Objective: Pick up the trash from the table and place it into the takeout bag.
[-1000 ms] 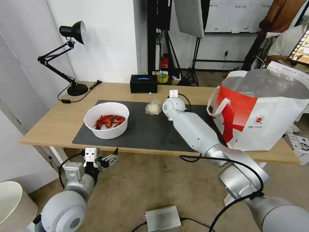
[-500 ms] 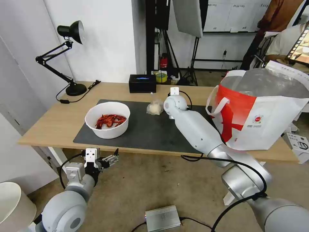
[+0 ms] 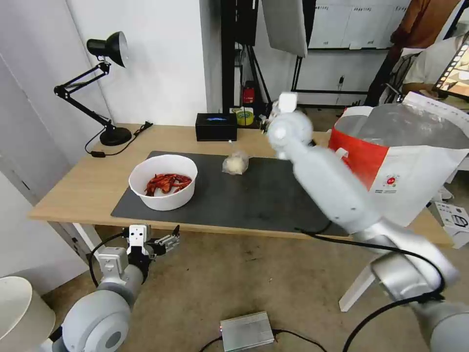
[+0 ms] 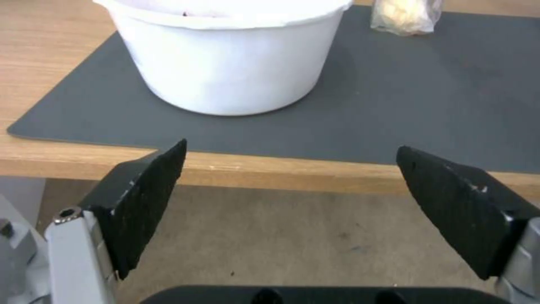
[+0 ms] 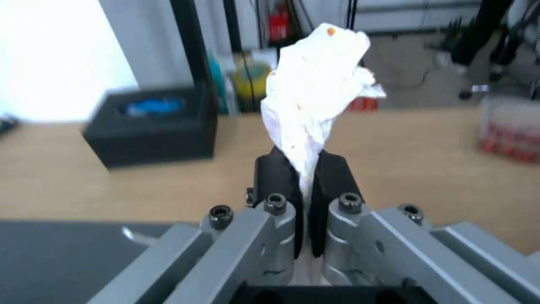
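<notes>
The right claw (image 5: 303, 169) is clenched on the crumpled tissue (image 5: 315, 97), held up above the table (image 3: 88, 181) near the takeout bag (image 3: 415, 171) — the carrying step. Its long axis runs straight out from the fingers. Next — over the bag's mouth, I'd judge. Left claw (image 4: 292, 190) gapes, idle.

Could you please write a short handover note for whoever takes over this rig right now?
Right gripper: shut on the crumpled tissue, raised above the table's far edge, beside the takeout bag.
Left gripper: open and empty, parked below the table's near edge, in front of the bowl of crayfish shells.
On the dark mat: the bowl and the small knotted bag.
Done: tissue lifted off the table.
Left: release the tissue into the takeout bag, then bag the knotted bag and the bowl.
</notes>
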Controlling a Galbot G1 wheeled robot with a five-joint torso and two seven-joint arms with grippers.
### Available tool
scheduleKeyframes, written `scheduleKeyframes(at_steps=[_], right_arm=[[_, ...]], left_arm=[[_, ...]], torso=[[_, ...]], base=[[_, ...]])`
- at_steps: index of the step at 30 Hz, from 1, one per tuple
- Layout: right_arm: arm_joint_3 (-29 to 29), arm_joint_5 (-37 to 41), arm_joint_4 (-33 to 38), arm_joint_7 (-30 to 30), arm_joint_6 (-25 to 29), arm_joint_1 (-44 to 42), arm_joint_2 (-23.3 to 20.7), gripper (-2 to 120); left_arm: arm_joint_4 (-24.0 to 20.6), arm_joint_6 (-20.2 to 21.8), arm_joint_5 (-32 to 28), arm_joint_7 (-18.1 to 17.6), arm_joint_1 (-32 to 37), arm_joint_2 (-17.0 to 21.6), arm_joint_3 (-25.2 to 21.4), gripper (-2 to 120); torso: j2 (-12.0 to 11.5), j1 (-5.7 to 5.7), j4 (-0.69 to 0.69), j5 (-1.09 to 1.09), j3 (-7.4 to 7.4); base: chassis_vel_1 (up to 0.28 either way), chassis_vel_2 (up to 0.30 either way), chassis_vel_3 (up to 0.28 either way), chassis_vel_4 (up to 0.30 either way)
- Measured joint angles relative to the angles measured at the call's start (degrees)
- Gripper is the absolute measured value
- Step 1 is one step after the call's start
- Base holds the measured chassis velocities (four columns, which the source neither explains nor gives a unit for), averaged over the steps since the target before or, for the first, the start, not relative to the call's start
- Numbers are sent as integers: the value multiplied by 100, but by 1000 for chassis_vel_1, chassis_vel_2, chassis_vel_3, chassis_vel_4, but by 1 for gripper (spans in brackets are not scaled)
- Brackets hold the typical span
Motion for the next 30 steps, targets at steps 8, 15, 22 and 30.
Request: scheduleKeyframes(at_steps=[8, 15, 22, 30], right_arm=[[37, 733, 910, 370, -5, 432, -804, 1], [201, 1227, 1233, 601, -7, 483, -1703, 1], [649, 1544, 1515, 627, -7, -10, -2676, 1], [1480, 1776, 1747, 483, -7, -1182, -3507, 1]], left_arm=[[-230, 0, 96, -16, 473, -235, -491, 100], [-308, 0, 131, -7, 530, -288, -534, 100], [-388, 0, 131, 4, 531, -238, -518, 100], [-430, 0, 129, 11, 506, -194, -435, 100]], torso=[[0, 0, 1, 0, 0], [0, 0, 1, 0, 0], [1, 0, -2, 3, 0], [0, -1, -1, 2, 0]], base=[[0, 0, 0, 0], [0, 0, 0, 0], [0, 0, 0, 0], [0, 0, 0, 0]])
